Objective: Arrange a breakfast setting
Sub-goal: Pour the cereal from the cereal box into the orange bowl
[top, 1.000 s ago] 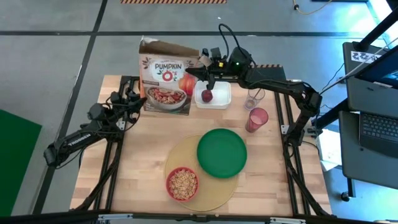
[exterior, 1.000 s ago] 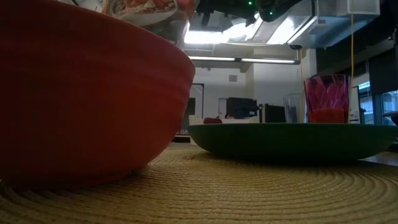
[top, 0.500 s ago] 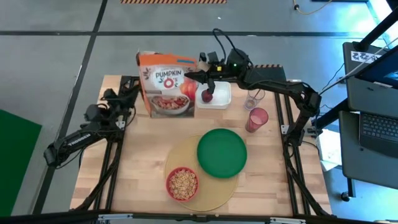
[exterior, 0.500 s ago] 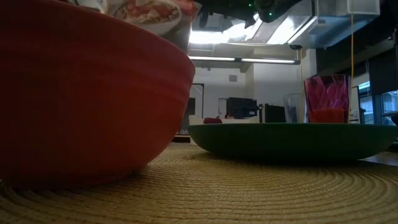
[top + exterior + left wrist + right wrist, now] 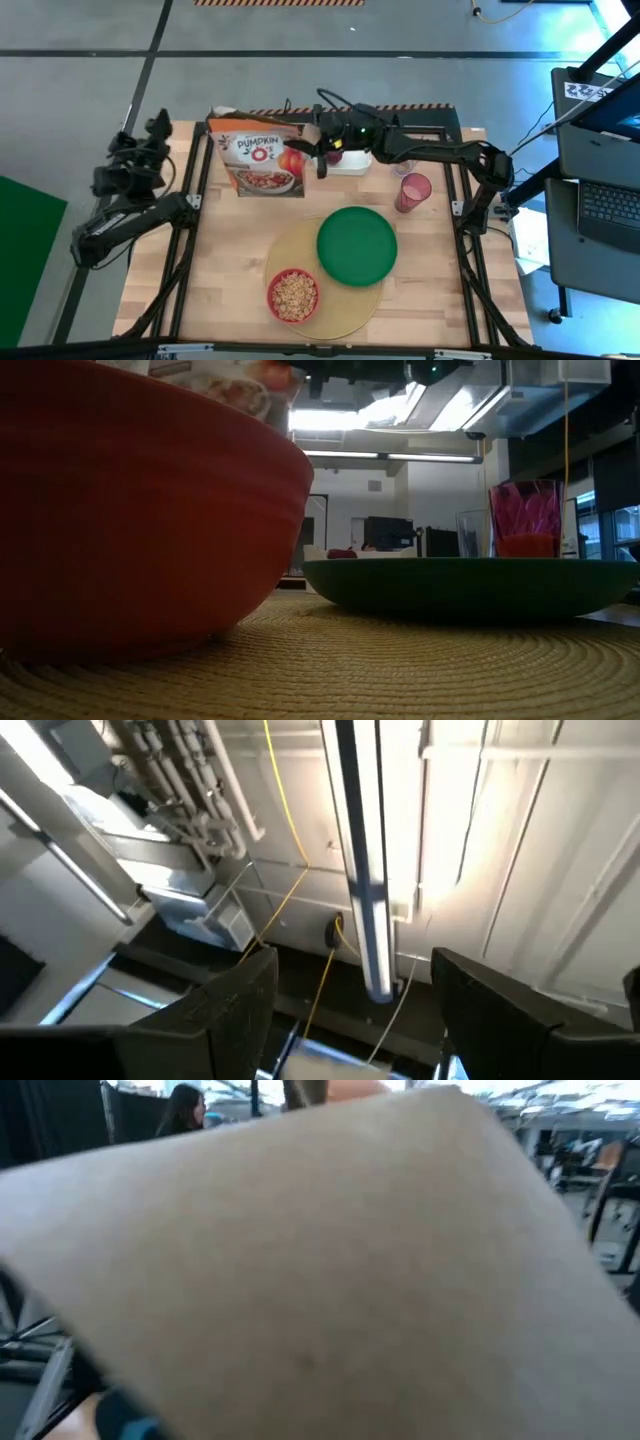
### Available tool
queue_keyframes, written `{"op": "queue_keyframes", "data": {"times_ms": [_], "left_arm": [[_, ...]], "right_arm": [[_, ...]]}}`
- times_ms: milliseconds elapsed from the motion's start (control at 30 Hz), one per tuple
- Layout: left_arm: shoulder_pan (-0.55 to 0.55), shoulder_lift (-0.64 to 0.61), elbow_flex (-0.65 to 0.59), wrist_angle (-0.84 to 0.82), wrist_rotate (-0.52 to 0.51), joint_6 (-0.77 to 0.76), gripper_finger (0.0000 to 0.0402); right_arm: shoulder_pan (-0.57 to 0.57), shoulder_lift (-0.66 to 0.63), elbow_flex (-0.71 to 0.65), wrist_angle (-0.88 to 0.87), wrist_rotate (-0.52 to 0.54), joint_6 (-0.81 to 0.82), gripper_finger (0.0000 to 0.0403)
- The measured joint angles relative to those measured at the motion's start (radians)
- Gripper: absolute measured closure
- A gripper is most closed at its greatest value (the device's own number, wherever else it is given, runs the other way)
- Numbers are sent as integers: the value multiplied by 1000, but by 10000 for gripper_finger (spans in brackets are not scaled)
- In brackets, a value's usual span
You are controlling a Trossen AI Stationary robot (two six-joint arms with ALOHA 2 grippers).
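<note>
right claw (image 5: 318, 147) at cereal box (image 5: 258, 165) flap, far table edge, grip unclear. left claw (image 5: 140, 140) raised off table's left, spread, empty.

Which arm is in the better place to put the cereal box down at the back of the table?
The right arm, probably. Its gripper is at the cereal box, beside the white tray. The left gripper is raised past the table's left edge, fingers open, aimed at the ceiling.
</note>
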Motion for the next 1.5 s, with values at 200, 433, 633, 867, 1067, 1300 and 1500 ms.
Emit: {"op": "queue_keyframes", "data": {"times_ms": [200,433,633,867,1067,1300,1500], "left_arm": [[0,57,127,-65,50,35,145],[0,135,172,-80,64,37,145],[0,165,173,-53,71,49,145],[0,169,173,-7,75,54,145],[0,169,173,1,83,55,145],[0,169,173,2,82,88,145],[0,169,173,3,82,90,145]], "right_arm": [[49,73,-7,59,5,24,398],[56,161,-7,158,0,24,398],[41,246,-7,236,-3,20,399],[44,291,-6,227,3,-56,399],[44,294,-6,216,45,-113,394],[44,292,-3,178,68,-162,387],[45,290,-2,120,41,-161,339]]}}
